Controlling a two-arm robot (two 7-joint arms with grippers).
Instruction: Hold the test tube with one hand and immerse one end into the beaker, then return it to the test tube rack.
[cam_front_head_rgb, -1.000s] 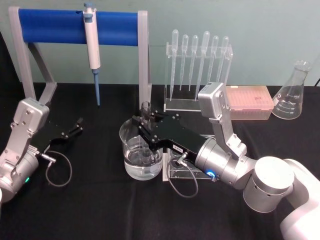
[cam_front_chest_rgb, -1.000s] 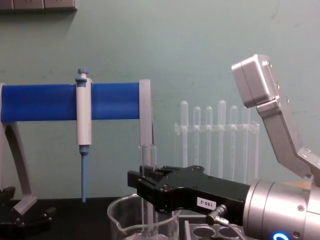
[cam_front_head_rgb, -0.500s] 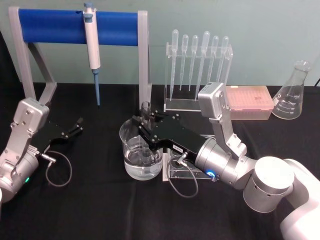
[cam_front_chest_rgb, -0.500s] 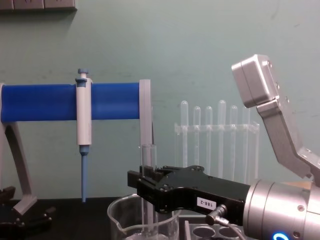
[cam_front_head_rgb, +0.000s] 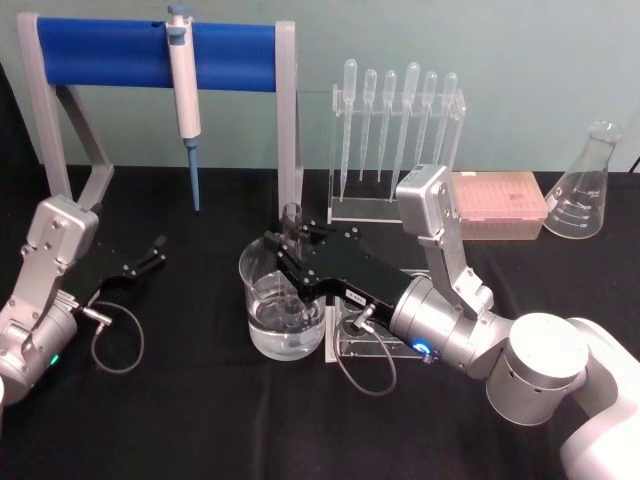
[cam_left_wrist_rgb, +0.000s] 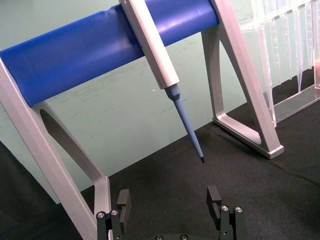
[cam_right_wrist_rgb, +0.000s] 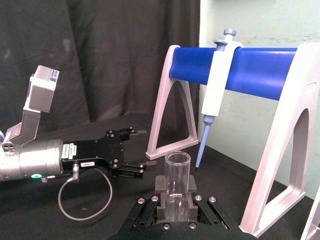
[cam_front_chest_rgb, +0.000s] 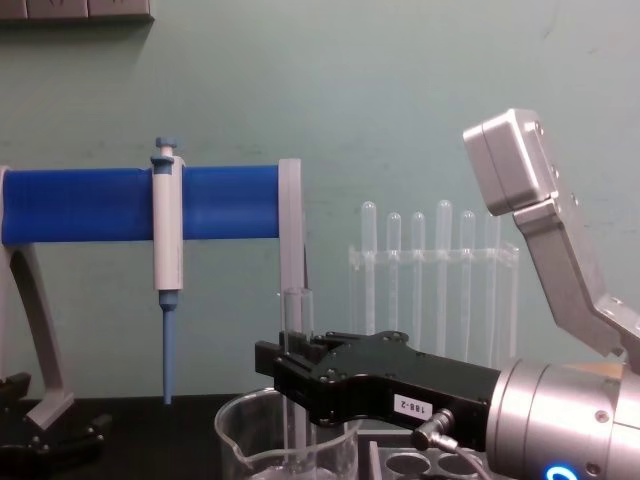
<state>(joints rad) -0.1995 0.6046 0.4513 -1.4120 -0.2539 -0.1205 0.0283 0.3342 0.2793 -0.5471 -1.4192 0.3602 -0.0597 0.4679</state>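
In the head view the right gripper (cam_front_head_rgb: 289, 250) reaches over the beaker (cam_front_head_rgb: 282, 318), its jaws clamped on the test tube (cam_front_head_rgb: 292, 262). The tube stands upright between the fingertips, its open rim just above them and its lower end down inside the beaker, in the clear liquid there. Just beside the beaker, under the gripper's wrist, sits a rack (cam_front_head_rgb: 352, 338) with round holes. Beyond the gripper stand the pipettor stand (cam_front_head_rgb: 160, 45) with its blue bar, carrying the white pipettor (cam_front_head_rgb: 183, 85), and a clear holder of pipettes (cam_front_head_rgb: 397, 135). The left gripper (cam_front_head_rgb: 148, 255) rests well apart from the beaker on the black table (cam_front_head_rgb: 200, 420), its fingers spread apart around nothing.

In the left wrist view the left gripper's (cam_left_wrist_rgb: 169, 200) two fingertips stand wide apart, with the pipettor's blue tip (cam_left_wrist_rgb: 189, 125) hanging beyond them.

In the right wrist view the test tube (cam_right_wrist_rgb: 177, 184) sits gripped between the right gripper's (cam_right_wrist_rgb: 176, 195) black pads, rim uppermost. The left gripper (cam_right_wrist_rgb: 134, 152) shows farther off, fingers parted.

In the chest view the right gripper (cam_front_chest_rgb: 290, 372) holds the test tube (cam_front_chest_rgb: 297, 330) upright, the rim rising above the jaws and the shaft passing below them into the beaker (cam_front_chest_rgb: 262, 440).
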